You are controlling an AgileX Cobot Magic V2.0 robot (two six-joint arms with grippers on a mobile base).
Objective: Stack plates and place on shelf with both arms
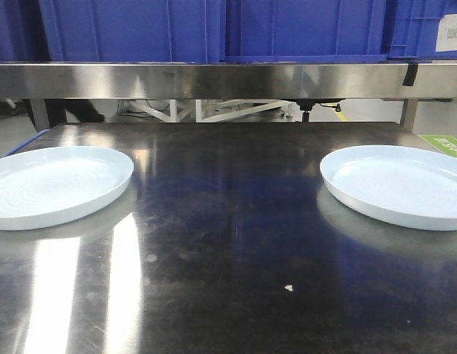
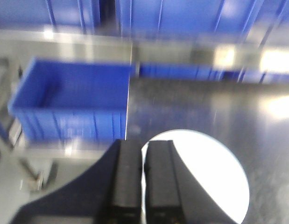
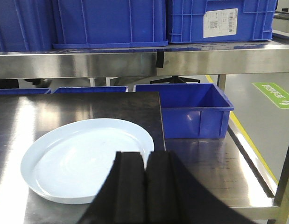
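Here the left gripper is clenched on nothing, the left plate just beyond its tips, rightward; the right gripper is likewise pinched empty, the right plate just ahead-left; the shelf is farther ahead, higher.

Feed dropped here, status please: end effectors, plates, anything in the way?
Left end effector shut, empty, by left plate. Right end effector shut, empty, by right plate. Both apart, unstacked. Blue crates crowd the shelf.
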